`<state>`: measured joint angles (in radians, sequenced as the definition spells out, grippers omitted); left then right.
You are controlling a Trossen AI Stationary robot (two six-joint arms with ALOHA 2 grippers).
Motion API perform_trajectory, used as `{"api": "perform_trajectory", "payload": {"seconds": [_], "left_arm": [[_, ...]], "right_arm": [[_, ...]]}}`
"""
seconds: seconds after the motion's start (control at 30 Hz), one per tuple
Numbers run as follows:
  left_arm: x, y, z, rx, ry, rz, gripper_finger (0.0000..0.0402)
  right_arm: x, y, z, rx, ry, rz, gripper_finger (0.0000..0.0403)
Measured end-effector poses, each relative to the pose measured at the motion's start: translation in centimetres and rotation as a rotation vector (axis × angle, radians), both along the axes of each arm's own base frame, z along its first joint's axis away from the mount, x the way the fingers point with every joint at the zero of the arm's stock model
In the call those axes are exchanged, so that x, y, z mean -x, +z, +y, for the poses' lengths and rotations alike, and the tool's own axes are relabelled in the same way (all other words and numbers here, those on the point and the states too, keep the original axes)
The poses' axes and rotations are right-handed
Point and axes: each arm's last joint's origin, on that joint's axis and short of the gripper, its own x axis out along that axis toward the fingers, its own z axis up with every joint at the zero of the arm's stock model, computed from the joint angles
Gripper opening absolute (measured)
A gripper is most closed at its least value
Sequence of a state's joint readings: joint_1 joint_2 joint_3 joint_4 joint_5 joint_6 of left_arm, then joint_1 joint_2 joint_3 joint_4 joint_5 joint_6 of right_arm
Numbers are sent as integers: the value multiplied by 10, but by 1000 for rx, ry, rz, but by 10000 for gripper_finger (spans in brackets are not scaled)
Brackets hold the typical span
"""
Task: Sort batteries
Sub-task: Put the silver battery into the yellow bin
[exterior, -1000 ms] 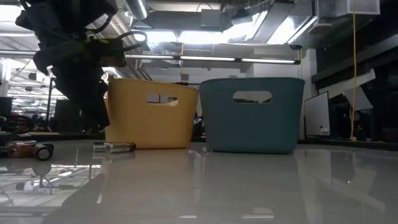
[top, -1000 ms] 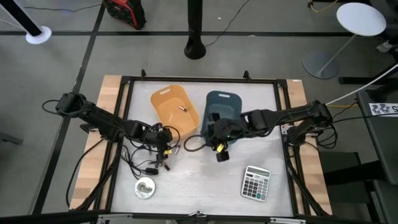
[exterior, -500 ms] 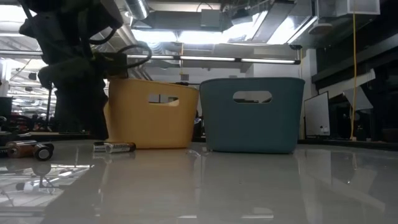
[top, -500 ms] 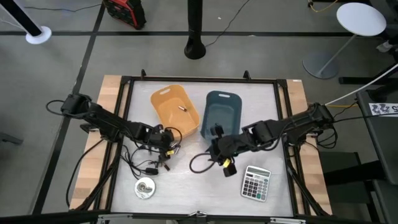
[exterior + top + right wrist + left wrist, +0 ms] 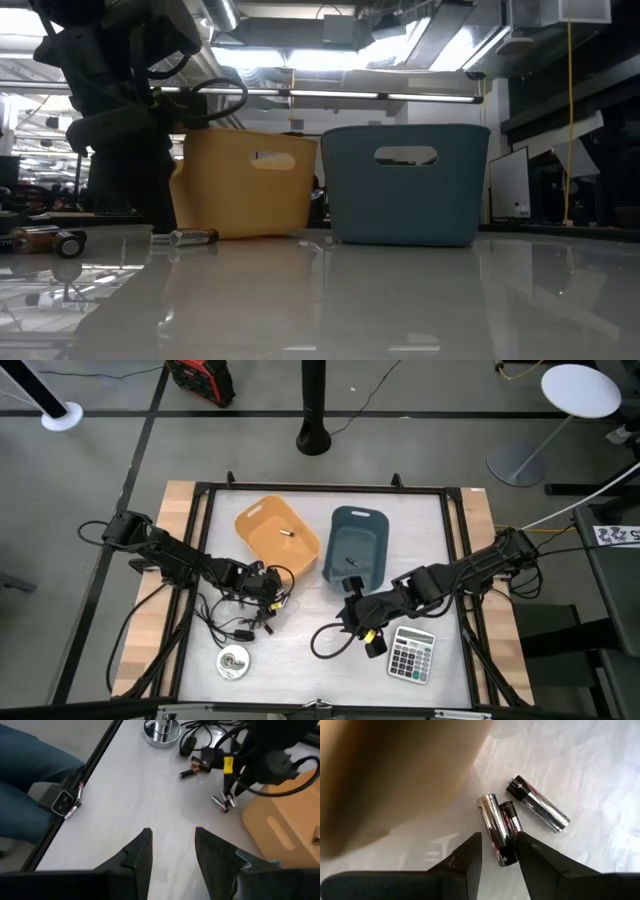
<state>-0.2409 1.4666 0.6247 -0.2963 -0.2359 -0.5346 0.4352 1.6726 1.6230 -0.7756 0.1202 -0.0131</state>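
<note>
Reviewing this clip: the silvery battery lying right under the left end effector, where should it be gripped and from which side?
Judging by its pose, grip the silvery battery across the middle of its barrel, coming straight down from above. It lies flat on the table, and the open left end effector already straddles it. A dark battery touches one side, so that finger has little room.

Glossy metallic batteries [image 5: 496, 827] lie on a smooth, seemingly plastic table [image 5: 600, 780].

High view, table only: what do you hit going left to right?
Left gripper over the cable tangle → orange bin → blue bin → right gripper, open → calculator. The silver disc overlaps the left arm's span, so it is left out.
</note>
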Motion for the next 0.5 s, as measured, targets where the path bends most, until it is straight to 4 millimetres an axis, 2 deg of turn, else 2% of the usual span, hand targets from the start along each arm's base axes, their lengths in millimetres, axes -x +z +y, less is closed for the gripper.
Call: {"api": "perform_trajectory", "payload": {"seconds": [0.27, 0.5], "left_arm": [[3, -1, 0, -8, -21, 28, 116], [3, -1, 0, -9, -18, 23, 116]], "right_arm": [[1, -20, -1, -15, -45, 62, 145], [2, -24, -1, -9, -47, 75, 145]]}}
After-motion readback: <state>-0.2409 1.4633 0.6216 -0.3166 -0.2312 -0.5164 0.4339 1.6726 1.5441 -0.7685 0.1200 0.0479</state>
